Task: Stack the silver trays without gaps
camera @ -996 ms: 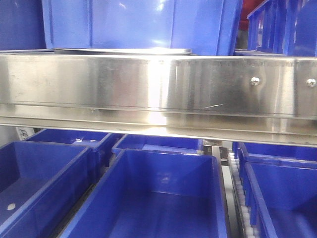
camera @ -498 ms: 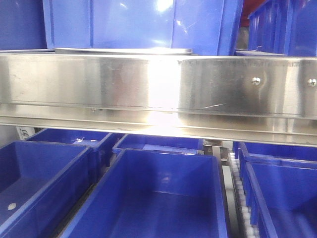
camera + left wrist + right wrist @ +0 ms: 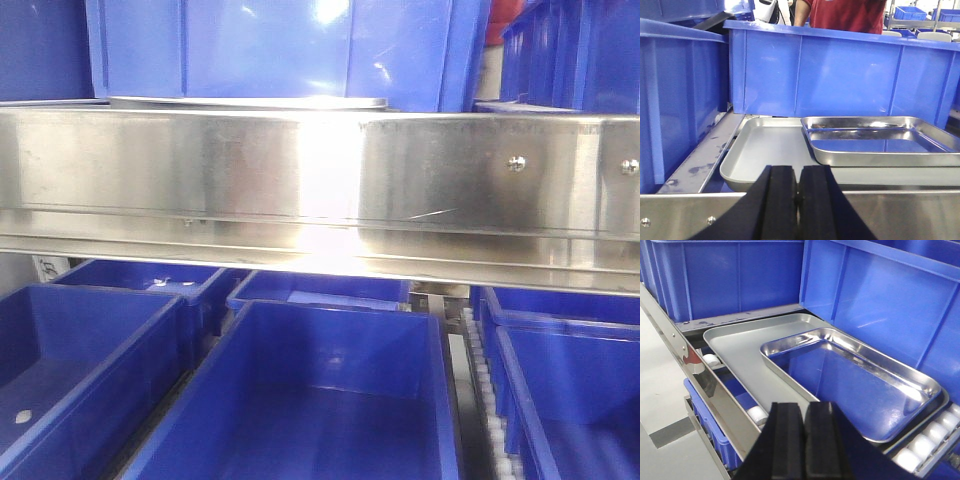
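Jaws pressed together on both arms, nothing between them. Left gripper hangs low in front of the steel rail; right gripper sits above the rail's end, angled across the rollers.

Just ahead of both: small shiny tray lying inside a larger dull tray. Seen from the left jaws it sits pushed right, leaving a broad bare strip of the larger tray. Probably set down loosely, so the nesting looks offset, not snug.

Beyond the trays: blue bins walling them in, likely limiting approach to the rail side. Person in red behind the bins.
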Motion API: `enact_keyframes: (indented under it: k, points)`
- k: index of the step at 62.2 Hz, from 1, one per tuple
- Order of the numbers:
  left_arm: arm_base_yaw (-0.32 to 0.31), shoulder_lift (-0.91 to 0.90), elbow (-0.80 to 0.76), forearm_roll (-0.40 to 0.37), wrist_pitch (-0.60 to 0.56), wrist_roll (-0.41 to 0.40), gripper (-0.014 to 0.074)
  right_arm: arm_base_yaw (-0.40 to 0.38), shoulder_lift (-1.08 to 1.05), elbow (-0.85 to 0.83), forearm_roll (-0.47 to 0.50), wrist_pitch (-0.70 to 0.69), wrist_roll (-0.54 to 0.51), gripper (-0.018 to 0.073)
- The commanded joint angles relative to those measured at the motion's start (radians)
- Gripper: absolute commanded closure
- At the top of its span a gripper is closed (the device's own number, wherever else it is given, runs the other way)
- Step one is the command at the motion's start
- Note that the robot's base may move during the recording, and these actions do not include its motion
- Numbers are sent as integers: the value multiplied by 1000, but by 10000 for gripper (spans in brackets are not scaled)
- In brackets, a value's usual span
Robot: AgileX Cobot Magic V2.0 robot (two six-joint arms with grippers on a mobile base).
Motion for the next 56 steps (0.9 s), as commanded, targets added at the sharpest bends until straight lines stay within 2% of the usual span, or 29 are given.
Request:
enact_keyframes:
  k: [1,7,11,14,23,27,32,38,43,47,52,56]
  points:
    - [-8,-7,1,-4,-20,5,594,1,-11,1,-13,-41,-6,646]
    - [-8,-7,1,-4,-20,9,594,1,-11,1,-13,-63,-6,646]
    - [3,-7,1,76,-20,166,594,1,-11,1,-13,-70,-6,646]
    - [5,-7,1,91,-22,204,594,1,-11,1,-13,-77,-6,646]
    - [5,-45,1,84,-47,206,594,1,-11,1,-13,-93,-6,646]
    - [17,-91,1,58,-43,204,594,1,-11,1,-13,-102,-6,646]
    - [59,-176,1,-26,39,198,594,1,-11,1,-13,-113,-6,646]
    - [144,-301,1,-141,211,198,594,1,-11,1,-13,-115,-6,646]
    - [212,-404,1,-148,363,198,594,1,-11,1,-13,-115,-6,646]
    - [252,-475,2,-148,439,198,594,1,-11,1,-13,-115,-6,646]
    - [281,-549,5,-148,480,198,594,1,-11,1,-13,-115,-6,646]
    - [301,-608,29,-148,469,198,594,1,-11,1,-13,-115,-6,646]
